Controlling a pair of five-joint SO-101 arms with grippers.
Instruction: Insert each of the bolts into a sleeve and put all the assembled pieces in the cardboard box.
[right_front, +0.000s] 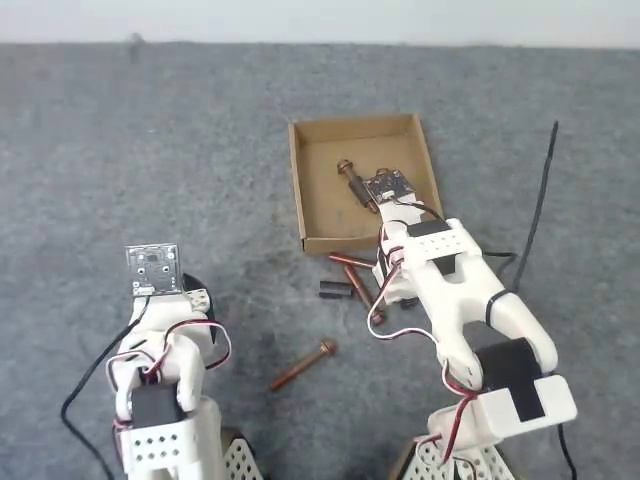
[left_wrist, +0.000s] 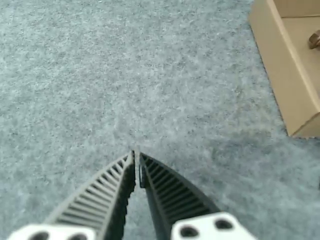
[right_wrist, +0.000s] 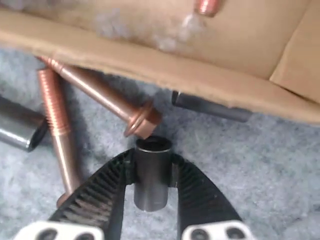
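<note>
A grey, carpet-like tabletop (right_front: 150, 130) is seen from above, with two white arms at its near edge. An open cardboard box (right_front: 390, 150) sits at the centre, and two assembled pieces lie inside it. The right arm (right_front: 460, 290) extends to the box's near wall, and from above its wrist covers the fingers.

The right wrist view gives the close detail. The right gripper (right_wrist: 152, 156) has its fingers clamped on a dark sleeve (right_wrist: 151, 180), gripping it near its open end, which faces the box wall. Just past that end lies a copper bolt (right_wrist: 95, 92), its flanged head almost touching the sleeve's rim. A second bolt (right_wrist: 56, 125) lies beside it, with a second sleeve (right_wrist: 17, 125) next to that. A third sleeve (right_wrist: 210, 106) lies along the foot of the box wall.

The high view adds a third bolt (right_front: 303, 364), lying apart on the tabletop between the two arms.

In its own wrist view, the left gripper (left_wrist: 136, 156) hangs over bare tabletop. Its fingers are pressed almost together and hold nothing, and the box's corner is off to one side.
</note>
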